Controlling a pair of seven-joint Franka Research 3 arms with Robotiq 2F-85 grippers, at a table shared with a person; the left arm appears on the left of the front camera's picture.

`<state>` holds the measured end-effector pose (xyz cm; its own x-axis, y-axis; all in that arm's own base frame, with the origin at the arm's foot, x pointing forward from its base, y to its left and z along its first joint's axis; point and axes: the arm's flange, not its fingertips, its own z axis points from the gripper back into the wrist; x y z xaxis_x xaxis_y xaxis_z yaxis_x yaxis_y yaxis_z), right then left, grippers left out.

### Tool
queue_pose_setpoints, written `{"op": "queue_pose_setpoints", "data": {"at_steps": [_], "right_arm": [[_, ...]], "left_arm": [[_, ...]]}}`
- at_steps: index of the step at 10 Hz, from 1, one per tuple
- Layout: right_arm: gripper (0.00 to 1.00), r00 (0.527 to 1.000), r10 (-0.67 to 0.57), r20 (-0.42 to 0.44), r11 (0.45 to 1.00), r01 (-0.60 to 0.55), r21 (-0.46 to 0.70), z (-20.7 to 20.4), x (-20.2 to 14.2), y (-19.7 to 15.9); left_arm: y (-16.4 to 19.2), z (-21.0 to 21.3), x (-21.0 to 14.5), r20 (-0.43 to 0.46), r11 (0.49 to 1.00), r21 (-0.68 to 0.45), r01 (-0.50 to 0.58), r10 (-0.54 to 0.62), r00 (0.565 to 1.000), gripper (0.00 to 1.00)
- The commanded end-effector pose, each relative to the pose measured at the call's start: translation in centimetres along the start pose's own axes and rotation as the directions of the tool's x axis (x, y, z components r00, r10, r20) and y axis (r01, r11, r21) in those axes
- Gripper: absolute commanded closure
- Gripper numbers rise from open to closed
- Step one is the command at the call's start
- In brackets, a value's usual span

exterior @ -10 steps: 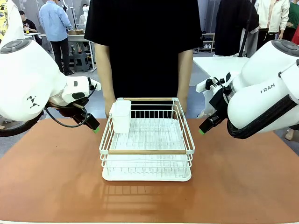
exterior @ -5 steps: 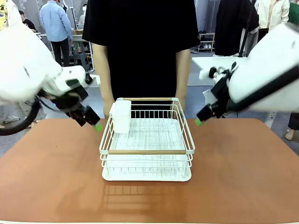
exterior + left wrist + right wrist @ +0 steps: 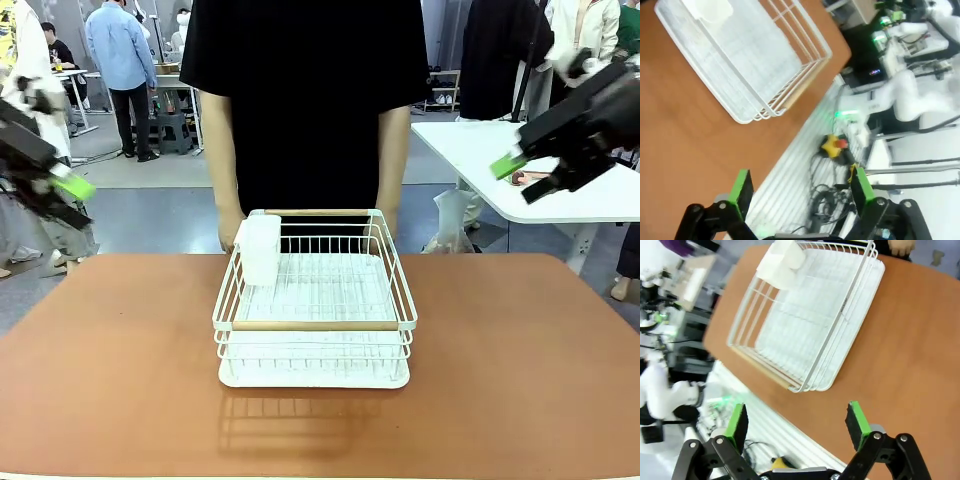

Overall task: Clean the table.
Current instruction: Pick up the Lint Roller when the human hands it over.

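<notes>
The reddish-brown table point(image 3: 110, 380) carries a white wire dish rack point(image 3: 315, 325) at its middle, with a white cup holder point(image 3: 260, 248) hung on its far left corner. My left gripper point(image 3: 66, 198) hangs open, high off the table's far left edge. Over the white side table at the upper right, my right gripper point(image 3: 524, 178) is open too. The left wrist view looks down between open green pads point(image 3: 742, 185) at the rack point(image 3: 740, 65) and table point(image 3: 680, 130). In the right wrist view the gripper point(image 3: 796, 421) is open above the rack point(image 3: 810, 315) and table point(image 3: 910, 350).
A person in a black T-shirt point(image 3: 305, 100) stands at the far edge, both hands low behind the rack's back rim; one hand point(image 3: 900, 246) is at the rack's far side. A white side table point(image 3: 480, 150) stands at the back right. Cables and an emergency-stop button point(image 3: 834, 145) lie beyond the table's near edge.
Both arms have swung up and outward, away from the rack's sides to the picture's edges. The rack and the person have not moved.
</notes>
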<state>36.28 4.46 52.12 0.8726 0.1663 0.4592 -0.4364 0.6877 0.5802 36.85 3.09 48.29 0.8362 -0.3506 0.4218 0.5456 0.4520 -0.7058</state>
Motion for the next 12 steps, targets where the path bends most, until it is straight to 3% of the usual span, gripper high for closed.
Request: {"op": "queue_pose_setpoints", "data": {"at_steps": [1, 4, 6, 10, 12], "right_arm": [[0.0, 0.993, -0.121, -0.02, 0.974, 0.122, 0.19, 3.2, -0.8, -4.7], [0.0, 0.963, -0.265, 0.038, 0.885, 0.228, 0.406, 8.3, -4.9, -11.4], [0.0, 0.933, -0.354, 0.071, 0.822, 0.274, 0.498, 11.1, -7.0, -15.2], [0.0, 0.898, -0.44, 0.019, 0.758, 0.361, 0.543, 16.1, -9.9, -21.3], [0.0, 0.888, -0.459, 0.033, 0.743, 0.363, 0.562, 16.4, -10.5, -22.4]], "left_arm": [[2.7, 2.4, -1.5, 0.079, 0.989, -0.129, -0.071, 0.082, 0.994, 0.0], [6.3, 5.7, -6.4, 0.195, 0.946, -0.239, -0.22, 0.268, 0.943, 0.0], [8.8, 7.1, -9.5, 0.261, 0.917, -0.314, -0.246, 0.333, 0.906, 0.0], [12.0, 8.8, -12.9, 0.283, 0.894, -0.376, -0.245, 0.363, 0.888, 0.0], [12.5, 8.6, -13.2, 0.277, 0.883, -0.39, -0.262, 0.384, 0.88, 0.0]]}}
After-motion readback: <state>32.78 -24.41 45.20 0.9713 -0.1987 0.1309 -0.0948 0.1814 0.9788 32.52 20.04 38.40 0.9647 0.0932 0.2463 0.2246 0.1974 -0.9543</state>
